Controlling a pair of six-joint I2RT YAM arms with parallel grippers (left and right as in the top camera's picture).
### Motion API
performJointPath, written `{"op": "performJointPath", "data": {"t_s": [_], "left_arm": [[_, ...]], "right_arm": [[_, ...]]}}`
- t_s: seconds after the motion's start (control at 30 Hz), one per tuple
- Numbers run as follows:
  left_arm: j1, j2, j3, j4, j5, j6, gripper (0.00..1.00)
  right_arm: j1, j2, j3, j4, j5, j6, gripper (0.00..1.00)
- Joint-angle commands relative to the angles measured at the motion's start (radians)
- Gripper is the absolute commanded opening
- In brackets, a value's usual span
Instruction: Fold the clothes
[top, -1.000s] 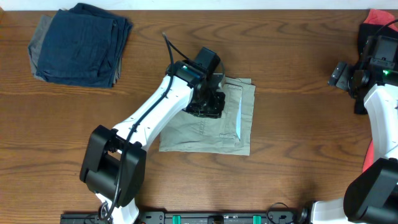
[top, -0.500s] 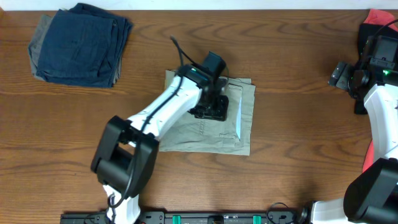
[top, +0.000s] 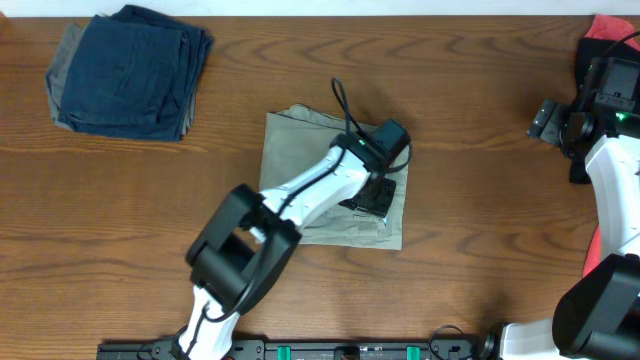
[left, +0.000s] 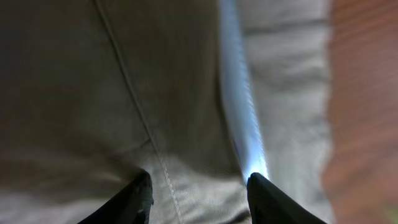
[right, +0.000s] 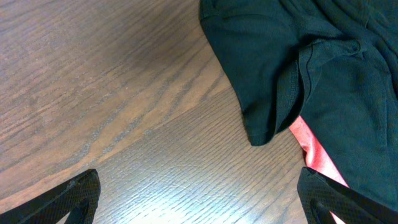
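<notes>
Wood table (top: 480, 230) first: the khaki shorts (top: 290, 150) lie flat mid-table, squared into a rectangle. Soft, light cotton I'd guess, floppy but not slippery, so best pinched at a thick seam or the layered right edge. Left gripper (left: 202, 202) sits low over that right part, jaws apart, nothing pinched. Right gripper (right: 199, 202) is spread too, empty, far right.
</notes>
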Motion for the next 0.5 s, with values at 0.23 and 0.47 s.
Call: {"op": "performJointPath", "data": {"t_s": [0.23,0.47], "left_arm": [[-0.003,0.037,0.008,0.012,-0.039,-0.043,0.51],[-0.003,-0.001,0.076,-0.077,-0.033,-0.043,0.5]], "right_arm": [[-0.008,-0.01,0.006,-0.001,0.011,-0.003,0.99],[-0.008,-0.01,0.006,-0.001,0.011,-0.003,0.99]]}}
